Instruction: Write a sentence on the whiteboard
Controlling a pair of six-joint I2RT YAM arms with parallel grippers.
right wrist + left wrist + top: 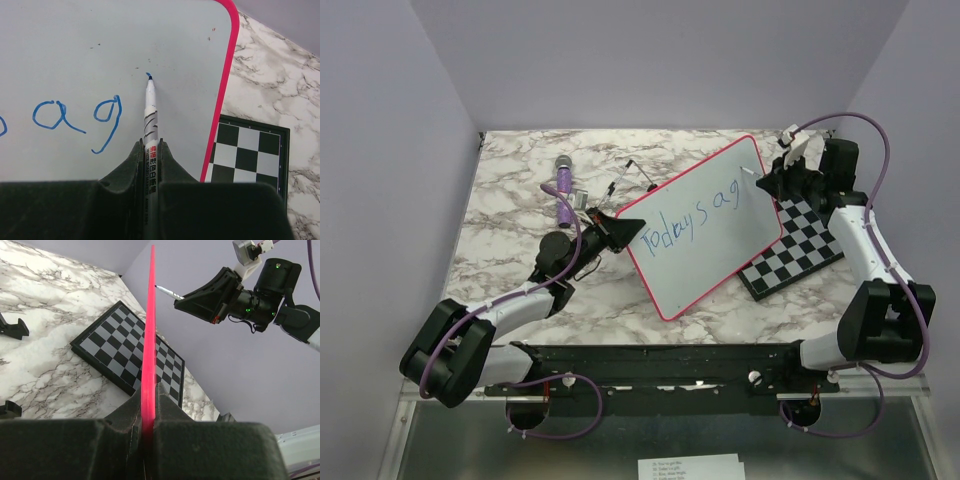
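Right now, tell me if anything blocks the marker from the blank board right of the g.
Nothing visible. The marker, in the right jaws, has its tip at the whiteboard just right of the g; only bare white lies beyond, up to the rim.

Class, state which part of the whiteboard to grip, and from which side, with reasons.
Grip the whiteboard by its thin pink rim at the left edge, coming from the left, one finger on each face. It is a thin panel; the left gripper pinches it there, leaving the sentence and marker clear.
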